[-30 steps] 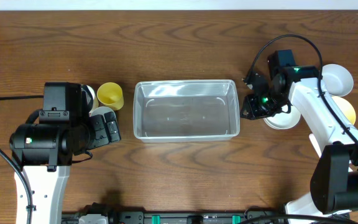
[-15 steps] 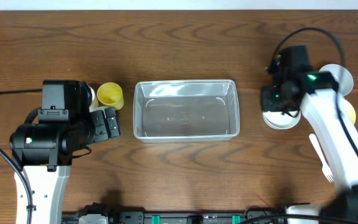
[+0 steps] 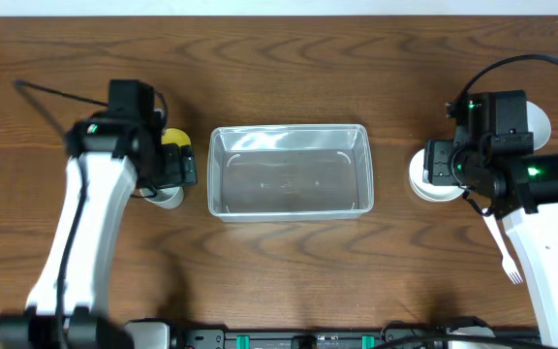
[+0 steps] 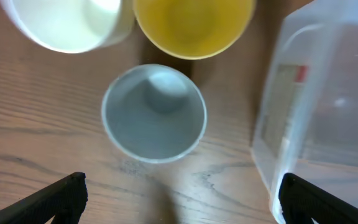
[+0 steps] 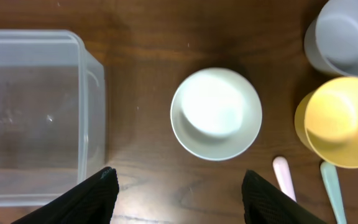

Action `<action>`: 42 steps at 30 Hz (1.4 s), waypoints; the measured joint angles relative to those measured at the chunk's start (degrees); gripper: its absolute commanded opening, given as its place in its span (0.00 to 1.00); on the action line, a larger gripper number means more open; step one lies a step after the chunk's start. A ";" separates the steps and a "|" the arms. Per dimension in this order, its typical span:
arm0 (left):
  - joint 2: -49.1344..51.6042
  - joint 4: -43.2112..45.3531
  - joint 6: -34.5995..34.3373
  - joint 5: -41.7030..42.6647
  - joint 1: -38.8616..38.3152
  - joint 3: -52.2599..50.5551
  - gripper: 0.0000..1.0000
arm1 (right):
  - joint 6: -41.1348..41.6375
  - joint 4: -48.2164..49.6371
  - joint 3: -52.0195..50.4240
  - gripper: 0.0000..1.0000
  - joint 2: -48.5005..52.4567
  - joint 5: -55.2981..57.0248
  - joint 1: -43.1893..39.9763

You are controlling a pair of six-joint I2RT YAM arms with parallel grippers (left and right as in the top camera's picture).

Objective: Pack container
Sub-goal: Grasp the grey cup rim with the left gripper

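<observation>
1. Counted three cups on the left half of the worktop [image 3: 289, 68], between left edge and centre: one white cup [image 4: 67, 22], one left yellow cup [image 4: 194, 22], one left grey cup [image 4: 154, 115]. Found all upright, mouths up, clustered. Placed white and yellow side by side, with grey just beside both, toward the near edge.
2. Found left gripper [image 4: 182, 183] above that cluster, fingers spread wide, holding nothing. Saw left grey cup ahead of the gap, touching neither finger.
3. Counted one container [image 3: 291, 174] at centre of worktop, long sides parallel to far and near edges. Noted only a narrow strip of bare wood between its left short wall and the cups.
4. Found right gripper [image 5: 179, 190] over the bowl, fingers spread wide, holding nothing.
5. Counted toward right edge: one white bowl [image 5: 216, 113], one right grey cup [image 5: 345, 37], one right yellow cup [image 5: 340, 121], two utensil handles, one pink handle [image 5: 284, 177] and one pale green handle [image 5: 332, 186]. Found bowl apart from container and cups; placed grey cup on the far side of yellow, just beside it.
6. Noted open wood along far edge across the full width, and a narrower band along near edge in front of container.
</observation>
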 measured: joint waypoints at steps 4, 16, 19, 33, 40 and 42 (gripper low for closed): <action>6.67 1.09 0.00 -0.02 0.00 0.00 0.98 | 0.17 -0.31 -0.57 0.66 1.05 0.02 0.00; 16.83 4.50 -0.17 0.00 0.00 0.00 0.80 | 0.35 -0.48 -0.90 0.67 1.99 0.04 0.00; 17.99 4.42 -0.22 0.00 0.00 0.00 0.60 | 0.35 -0.63 -0.92 0.67 1.99 0.04 0.00; 18.10 3.21 0.17 0.00 0.00 0.00 0.23 | 0.37 -0.72 -0.94 0.69 1.99 0.15 0.00; 18.10 2.58 0.13 0.00 0.00 0.00 0.06 | 0.35 -0.72 -0.94 0.69 1.99 0.17 0.00; 18.10 2.45 0.22 0.00 0.00 0.00 0.06 | 0.37 -0.72 -0.94 0.69 1.99 0.17 0.00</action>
